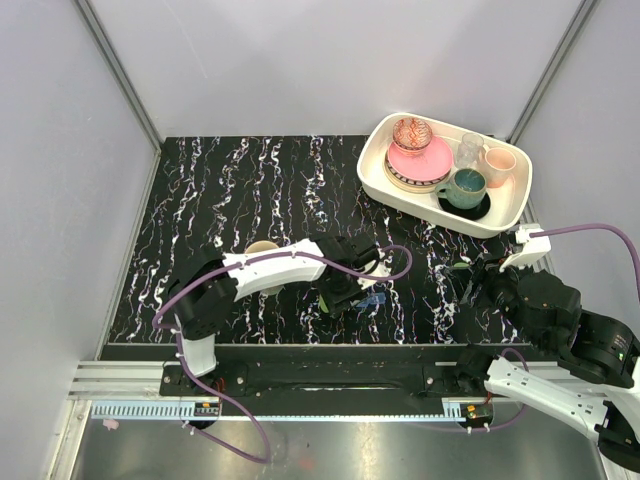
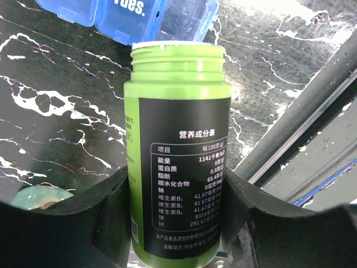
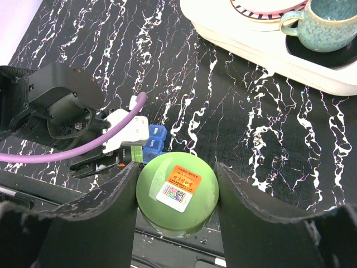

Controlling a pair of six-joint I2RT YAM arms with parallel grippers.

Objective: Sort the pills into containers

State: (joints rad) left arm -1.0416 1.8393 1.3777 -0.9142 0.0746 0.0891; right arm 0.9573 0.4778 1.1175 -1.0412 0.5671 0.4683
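While your left end effector grips the uncapped green plastic bottle beside the blue translucent pill box, your right end effector clamps a round green lid.

The top camera looked down from above and behind the arm bases, taking in the whole black table and the white tray at its far right. The left wrist camera sat very close — the green bottle in the left gripper filled its frame, the blue pill box just beyond. The right wrist camera looked past the green cap in the right gripper toward the left arm, sharing the pill box and tray with the top view.
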